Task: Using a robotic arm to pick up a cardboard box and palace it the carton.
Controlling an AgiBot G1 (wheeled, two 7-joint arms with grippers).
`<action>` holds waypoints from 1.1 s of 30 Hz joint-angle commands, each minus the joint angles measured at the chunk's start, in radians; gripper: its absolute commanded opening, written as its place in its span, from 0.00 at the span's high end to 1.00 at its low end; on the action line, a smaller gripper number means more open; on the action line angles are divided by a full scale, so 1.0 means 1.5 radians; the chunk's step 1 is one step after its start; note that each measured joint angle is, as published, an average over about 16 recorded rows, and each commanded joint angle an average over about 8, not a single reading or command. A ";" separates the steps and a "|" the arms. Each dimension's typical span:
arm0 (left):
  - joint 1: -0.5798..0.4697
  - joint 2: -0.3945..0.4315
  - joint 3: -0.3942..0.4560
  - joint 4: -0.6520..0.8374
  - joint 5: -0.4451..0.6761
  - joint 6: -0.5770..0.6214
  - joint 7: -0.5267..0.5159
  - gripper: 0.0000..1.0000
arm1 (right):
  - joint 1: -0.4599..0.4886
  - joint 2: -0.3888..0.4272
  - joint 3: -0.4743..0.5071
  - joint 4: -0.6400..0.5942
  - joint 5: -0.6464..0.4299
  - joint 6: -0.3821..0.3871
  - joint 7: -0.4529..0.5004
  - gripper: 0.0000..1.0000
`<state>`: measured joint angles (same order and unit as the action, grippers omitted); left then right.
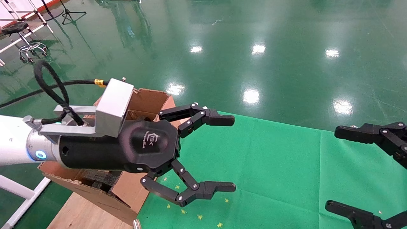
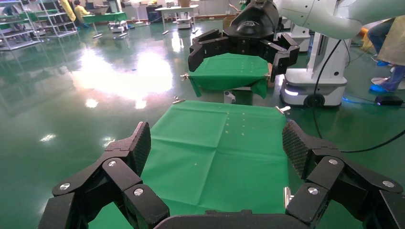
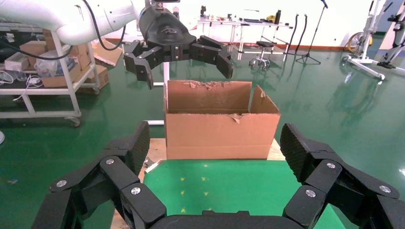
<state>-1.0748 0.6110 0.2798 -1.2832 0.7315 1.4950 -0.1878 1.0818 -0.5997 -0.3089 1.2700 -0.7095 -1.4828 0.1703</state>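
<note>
Head view shows the white left robotic arm's black gripper (image 1: 233, 154), jaws apart and empty, above the large torn-flap brown carton (image 1: 149, 98); the small cardboard box is unseen, likely released inside. The right gripper (image 1: 332, 168) idles, jaws apart.

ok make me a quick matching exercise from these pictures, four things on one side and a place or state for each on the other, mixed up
Things:
1. left gripper
2. right gripper
3. carton
4. green cloth

Places or states:
A. spread flat over the table top
B. open, empty, at the right edge of the head view
C. standing at the table's left end, torn flaps up
D. open, empty, in the air beside the carton

Pairs: 1-D, 2-B, 3-C, 4-A
</note>
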 commanded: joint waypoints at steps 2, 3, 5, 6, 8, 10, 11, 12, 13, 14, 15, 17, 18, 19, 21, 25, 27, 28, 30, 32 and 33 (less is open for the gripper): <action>0.000 0.000 0.000 0.000 0.000 0.000 0.000 0.00 | 0.000 0.000 0.000 0.000 0.000 0.000 0.000 0.00; 0.000 0.000 0.000 0.000 0.000 0.000 0.000 0.00 | 0.000 0.000 0.000 0.000 0.000 0.000 0.000 0.00; 0.000 0.000 0.000 0.000 0.000 0.000 0.000 0.00 | 0.000 0.000 0.000 0.000 0.000 0.000 0.000 0.00; 0.000 0.000 0.000 0.000 0.000 0.000 0.000 0.00 | 0.000 0.000 0.000 0.000 0.000 0.000 0.000 0.00; 0.000 0.000 0.000 0.000 0.000 0.000 0.000 0.00 | 0.000 0.000 0.000 0.000 0.000 0.000 0.000 0.00; 0.000 0.000 0.000 0.000 0.000 0.000 0.000 0.00 | 0.000 0.000 0.000 0.000 0.000 0.000 0.000 0.00; 0.000 0.000 0.000 0.000 0.000 0.000 0.000 0.00 | 0.000 0.000 0.000 0.000 0.000 0.000 0.000 0.00; 0.000 0.000 0.000 0.000 0.000 0.000 0.000 0.00 | 0.000 0.000 0.000 0.000 0.000 0.000 0.000 0.00; 0.000 0.000 0.000 0.000 0.000 0.000 0.000 0.00 | 0.000 0.000 0.000 0.000 0.000 0.000 0.000 0.00; 0.000 0.000 0.000 0.000 0.000 0.000 0.000 0.00 | 0.000 0.000 0.000 0.000 0.000 0.000 0.000 0.00; 0.000 0.000 0.000 0.000 0.000 0.000 0.000 0.00 | 0.000 0.000 0.000 0.000 0.000 0.000 0.000 0.00; 0.000 0.000 0.000 0.000 0.000 0.000 0.000 0.00 | 0.000 0.000 0.000 0.000 0.000 0.000 0.000 0.00; 0.000 0.000 0.000 0.000 0.000 0.000 0.000 0.00 | 0.000 0.000 0.000 0.000 0.000 0.000 0.000 0.00; 0.000 0.000 0.000 0.000 0.000 0.000 0.000 0.00 | 0.000 0.000 0.000 0.000 0.000 0.000 0.000 0.00; 0.000 0.000 0.000 0.000 0.000 0.000 0.000 0.00 | 0.000 0.000 0.000 0.000 0.000 0.000 0.000 0.00; 0.000 0.000 0.000 0.000 0.000 0.000 0.000 0.00 | 0.000 0.000 0.000 0.000 0.000 0.000 0.000 0.00; 0.000 0.000 0.000 0.000 0.000 0.000 0.000 0.00 | 0.000 0.000 0.000 0.000 0.000 0.000 0.000 0.00; 0.000 0.000 0.000 0.000 0.000 0.000 0.000 0.00 | 0.000 0.000 0.000 0.000 0.000 0.000 0.000 0.00; 0.000 0.000 0.000 0.000 0.000 0.000 0.000 0.00 | 0.000 0.000 0.000 0.000 0.000 0.000 0.000 0.00; 0.000 0.000 0.000 0.000 0.000 0.000 0.000 0.00 | 0.000 0.000 0.000 0.000 0.000 0.000 0.000 0.00; 0.000 0.000 0.000 0.000 0.000 0.000 0.000 0.00 | 0.000 0.000 0.000 0.000 0.000 0.000 0.000 0.00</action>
<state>-1.0749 0.6110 0.2798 -1.2831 0.7318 1.4949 -0.1878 1.0818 -0.5997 -0.3089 1.2700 -0.7096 -1.4828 0.1703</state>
